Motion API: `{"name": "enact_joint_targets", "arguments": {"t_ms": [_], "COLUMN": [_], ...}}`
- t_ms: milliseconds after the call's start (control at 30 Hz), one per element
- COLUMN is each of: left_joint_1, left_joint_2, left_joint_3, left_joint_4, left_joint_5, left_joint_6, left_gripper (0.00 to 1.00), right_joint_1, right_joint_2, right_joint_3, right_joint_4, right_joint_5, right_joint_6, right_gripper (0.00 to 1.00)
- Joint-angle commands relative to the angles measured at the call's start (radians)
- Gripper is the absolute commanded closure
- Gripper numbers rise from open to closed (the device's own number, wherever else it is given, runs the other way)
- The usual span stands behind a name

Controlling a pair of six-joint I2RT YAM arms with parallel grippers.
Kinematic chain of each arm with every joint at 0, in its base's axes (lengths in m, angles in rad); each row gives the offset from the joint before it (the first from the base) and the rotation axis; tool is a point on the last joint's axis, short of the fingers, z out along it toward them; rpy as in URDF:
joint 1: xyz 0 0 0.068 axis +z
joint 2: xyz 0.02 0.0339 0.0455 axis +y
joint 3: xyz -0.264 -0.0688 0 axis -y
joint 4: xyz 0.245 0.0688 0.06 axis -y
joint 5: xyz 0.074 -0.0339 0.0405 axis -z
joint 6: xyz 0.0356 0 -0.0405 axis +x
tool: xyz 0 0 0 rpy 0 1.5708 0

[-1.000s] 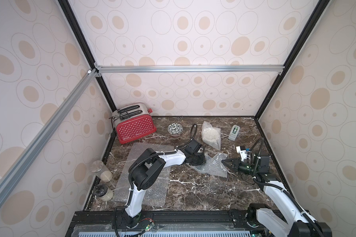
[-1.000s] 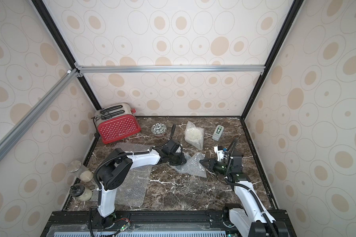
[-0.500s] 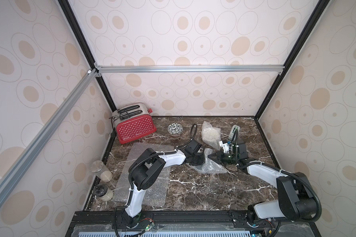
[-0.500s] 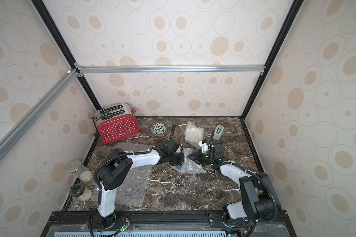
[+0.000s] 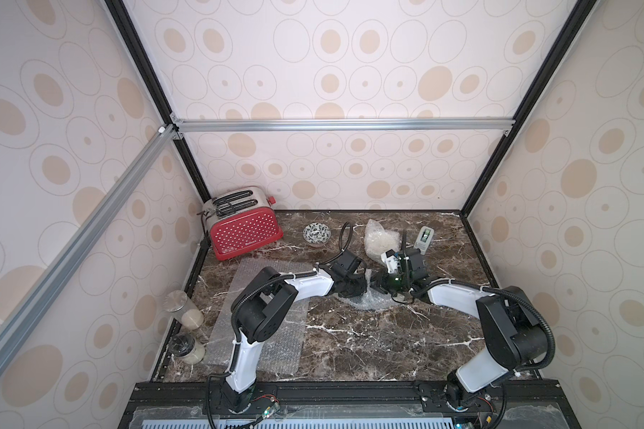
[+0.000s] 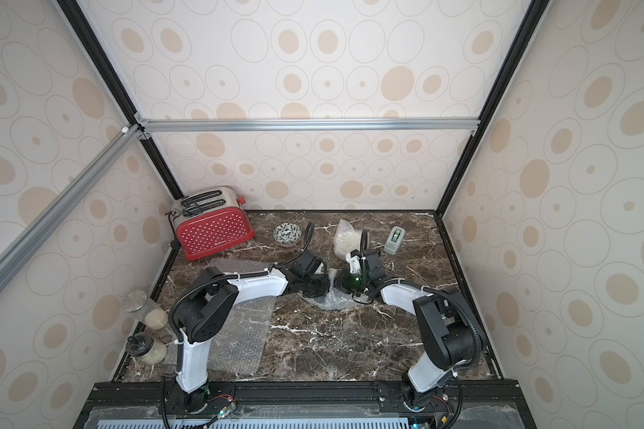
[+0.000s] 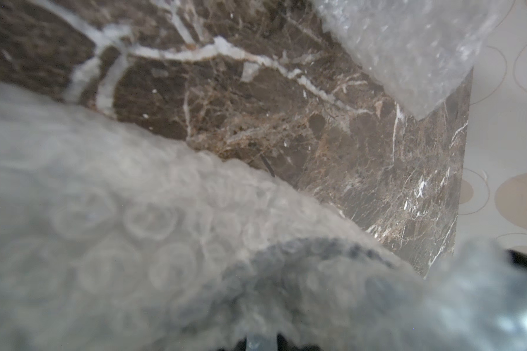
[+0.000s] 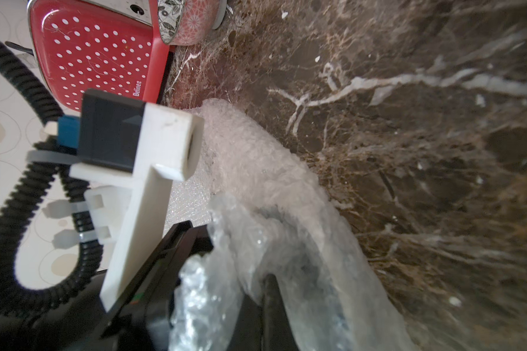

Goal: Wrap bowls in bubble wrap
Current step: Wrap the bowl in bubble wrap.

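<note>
Both hands meet over the middle of the table (image 5: 369, 345), at a crumpled bubble wrap sheet (image 5: 371, 304) whose one edge stands up between them. The right hand (image 5: 377, 286) is closed, with wrap bunched around it. The left hand (image 5: 359, 289) is covered by wrap, so we cannot tell its opening. A flat sheet (image 5: 276, 345) lies near-left. The leaf-pattern bowl (image 5: 316, 234) stands far, right of the toaster (image 5: 244, 232). Near and right of the hands, the marble is bare.

Both top views overlook the table (image 5: 369, 345) (image 6: 331, 345) — wrist cameras hug bubble wrap (image 7: 119, 231) (image 8: 256, 158).
</note>
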Motion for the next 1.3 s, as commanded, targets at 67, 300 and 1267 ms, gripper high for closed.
{"name": "enact_joint_targets", "arguments": {"t_ms": [67, 300, 1267], "left_joint_1": [-0.033, -0.027, -0.013], "left_joint_2": [-0.034, -0.107, -0.377], "left_joint_3": [0.023, 0.021, -0.253], "left_joint_4": [-0.043, -0.099, 0.042], "left_joint_5": [0.023, -0.026, -0.105], "left_joint_6": [0.046, 0.069, -0.021], "left_gripper": [0.79, 0.78, 0.78], "right_joint_1": [0.045, 0.045, 0.147], "right_joint_2": [-0.02, -0.183, 0.103], "right_joint_3": [-0.034, -0.045, 0.1], "right_joint_4": [-0.171, -0.344, -0.339], "right_joint_5": [0.051, 0.144, 0.254], "right_joint_6": [-0.079, -0.149, -0.144], "right_gripper": [1.0, 1.0, 1.0]}}
